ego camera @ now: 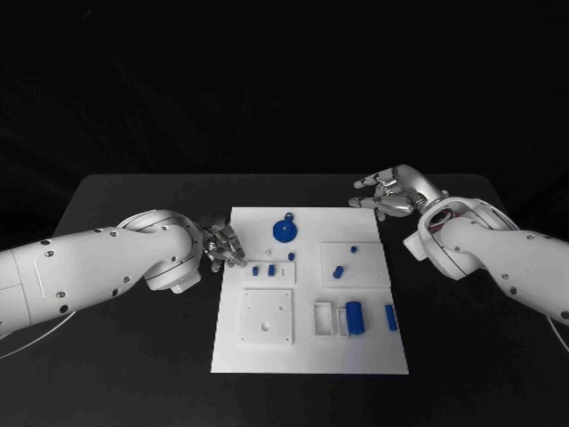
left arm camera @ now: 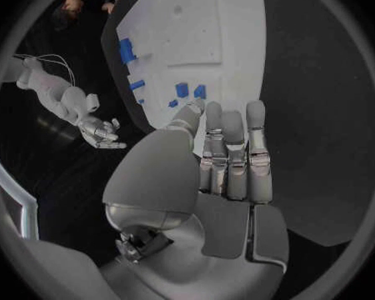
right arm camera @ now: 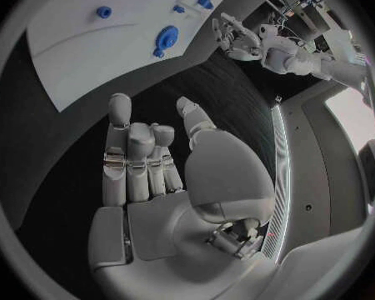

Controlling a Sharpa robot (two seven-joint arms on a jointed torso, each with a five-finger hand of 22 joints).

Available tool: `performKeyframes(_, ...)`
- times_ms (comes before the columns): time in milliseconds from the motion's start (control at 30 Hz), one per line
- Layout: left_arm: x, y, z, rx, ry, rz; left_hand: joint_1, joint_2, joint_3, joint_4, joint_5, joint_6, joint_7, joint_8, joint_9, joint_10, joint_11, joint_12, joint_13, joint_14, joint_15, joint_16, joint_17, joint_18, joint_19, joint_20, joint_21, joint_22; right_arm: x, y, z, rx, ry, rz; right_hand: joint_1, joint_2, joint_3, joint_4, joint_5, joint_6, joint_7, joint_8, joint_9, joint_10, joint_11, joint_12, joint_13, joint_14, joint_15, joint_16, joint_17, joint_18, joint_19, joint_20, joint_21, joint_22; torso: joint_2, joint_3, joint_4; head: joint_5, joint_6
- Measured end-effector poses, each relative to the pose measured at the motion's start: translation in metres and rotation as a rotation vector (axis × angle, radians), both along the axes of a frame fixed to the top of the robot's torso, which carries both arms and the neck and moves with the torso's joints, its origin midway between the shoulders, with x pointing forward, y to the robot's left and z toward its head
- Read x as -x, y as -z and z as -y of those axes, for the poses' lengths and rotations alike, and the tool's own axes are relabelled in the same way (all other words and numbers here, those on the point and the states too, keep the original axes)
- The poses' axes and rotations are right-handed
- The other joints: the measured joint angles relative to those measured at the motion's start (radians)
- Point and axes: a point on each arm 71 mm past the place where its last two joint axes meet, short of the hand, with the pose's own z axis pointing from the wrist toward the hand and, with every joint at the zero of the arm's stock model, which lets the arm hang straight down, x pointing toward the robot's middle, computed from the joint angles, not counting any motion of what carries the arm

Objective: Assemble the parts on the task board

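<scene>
2 white arms reach over a black table toward the white task board, which lies flat at the table's centre. Left hand: set just beside the board's left edge near its far half, fingers extended and slightly apart, holding nothing; in the left wrist view the same hand shows its fingers straight and side by side, pointing toward the board with the table beneath them. Right hand: poised off the board's far right corner, fingers loosely spread and partly curled, empty; the right wrist view shows that hand with its thumb apart from the other fingers and no part between them.

Blue parts on the board: a round disc-like part lies near the far edge, left of centre. 2 small blocks sit side by side in a raised white panel on the left side, with a small peg just beyond them. On the right panel, a tiny piece and a short tilted piece lie near each other. Nearer the robot, a cylinder stands just beside a white rectangular frame, and a slim bar lies to its right. A square white plate with small holes occupies the near left area.
</scene>
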Motion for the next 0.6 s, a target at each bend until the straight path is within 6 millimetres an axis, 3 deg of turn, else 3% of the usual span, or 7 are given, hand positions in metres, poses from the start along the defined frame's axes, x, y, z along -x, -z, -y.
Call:
performKeyframes(100,-0.002,-0.008,0.010,0.037,0.047,0.080,0.023,-0.011,0.061,-0.068,-0.007,0.050,0.015,-0.084,-0.075,0.038,0.019,-0.192,-0.151,-0.009,0.009,-0.020,-0.013,0.021,-0.010,0.010,0.006,0.014,-0.001,0.000,0.001,0.000,0.004,-0.001,0.000,0.000,0.000,0.000,0.000,0.000,0.000,0.000,0.000,0.000,0.000,0.000,0.000,0.000,0.000,0.000,0.000,0.000,0.000,0.000,0.000,0.000,0.000,-0.0001,-0.0004,-0.002,0.003)
performKeyframes(167,-0.003,-0.013,0.018,0.054,0.087,0.140,0.038,-0.001,0.065,-0.096,-0.027,0.076,0.018,-0.121,-0.087,0.056,0.030,-0.264,-0.179,-0.004,0.013,-0.035,-0.022,0.021,-0.015,0.015,0.025,0.015,-0.001,0.001,0.002,0.000,0.006,-0.002,0.000,0.000,0.000,0.000,0.000,0.000,0.000,0.000,0.000,0.000,0.000,0.000,0.000,0.000,0.000,0.000,0.000,0.000,0.000,0.000,0.000,0.000,0.000,-0.0001,-0.0007,-0.003,0.005)
performKeyframes(233,-0.003,-0.017,0.026,0.064,0.126,0.195,0.053,0.007,0.058,-0.112,-0.083,0.094,0.014,-0.158,-0.089,0.074,0.033,-0.321,-0.188,0.002,0.020,-0.042,-0.027,0.036,-0.018,0.018,0.043,0.015,-0.001,0.001,0.003,0.000,0.009,-0.003,0.000,0.000,0.000,0.000,0.000,0.000,0.000,0.000,0.000,0.000,0.000,0.000,0.000,0.000,0.000,0.000,0.000,0.000,0.000,0.000,0.000,0.000,0.000,0.0000,-0.0012,-0.004,0.007)
performKeyframes(300,-0.004,-0.021,0.035,0.067,0.174,0.259,0.057,0.011,0.051,-0.120,-0.124,0.118,0.012,-0.196,-0.089,0.087,0.037,-0.377,-0.190,0.007,0.025,-0.054,-0.031,0.037,-0.023,0.023,0.051,0.015,-0.002,0.001,0.003,-0.001,0.011,-0.004,0.000,0.000,0.000,0.000,0.000,0.000,0.000,0.000,0.000,0.000,0.000,0.000,0.000,0.000,0.000,0.000,0.000,0.000,0.000,0.000,0.000,0.000,0.000,0.0005,-0.0013,-0.005,0.010)
performKeyframes(433,-0.005,-0.027,0.050,0.059,0.258,0.362,0.051,0.005,0.042,-0.117,-0.144,0.138,0.005,-0.254,-0.089,0.096,0.043,-0.432,-0.189,0.015,0.025,-0.072,-0.039,0.037,-0.027,0.027,0.050,0.015,-0.002,0.002,0.003,-0.003,0.012,-0.006,0.000,0.000,0.000,0.000,0.000,0.000,0.000,0.000,0.000,0.000,0.000,0.000,0.000,0.000,0.000,0.000,0.000,0.000,0.000,0.000,0.000,0.000,0.001,0.0012,-0.0012,-0.009,0.014)
performKeyframes(533,-0.006,-0.030,0.063,0.045,0.319,0.427,0.038,-0.008,0.044,-0.118,-0.096,0.150,0.000,-0.278,-0.087,0.106,0.039,-0.433,-0.189,0.024,0.026,-0.072,-0.039,0.037,-0.022,0.030,0.044,0.015,-0.003,0.002,0.003,-0.004,0.013,-0.006,0.000,0.000,0.000,0.000,0.000,0.000,0.000,0.000,0.000,0.000,0.000,0.000,0.000,0.000,0.000,0.000,0.001,0.000,0.003,-0.003,0.000,0.002,0.001,0.0011,-0.0013,-0.011,0.017)
performKeyframes(600,-0.007,-0.029,0.071,0.031,0.358,0.462,0.033,-0.013,0.046,-0.121,-0.093,0.158,0.000,-0.283,-0.086,0.106,0.039,-0.433,-0.189,0.024,0.026,-0.072,-0.037,0.037,-0.019,0.027,0.044,0.015,-0.003,0.002,0.003,-0.005,0.013,-0.007,0.000,0.000,0.000,0.000,0.006,0.000,0.000,0.000,0.000,0.000,0.000,0.000,0.000,0.000,0.000,0.000,0.001,0.000,0.004,-0.004,0.000,0.002,0.001,0.0011,-0.0018,-0.012,0.019)
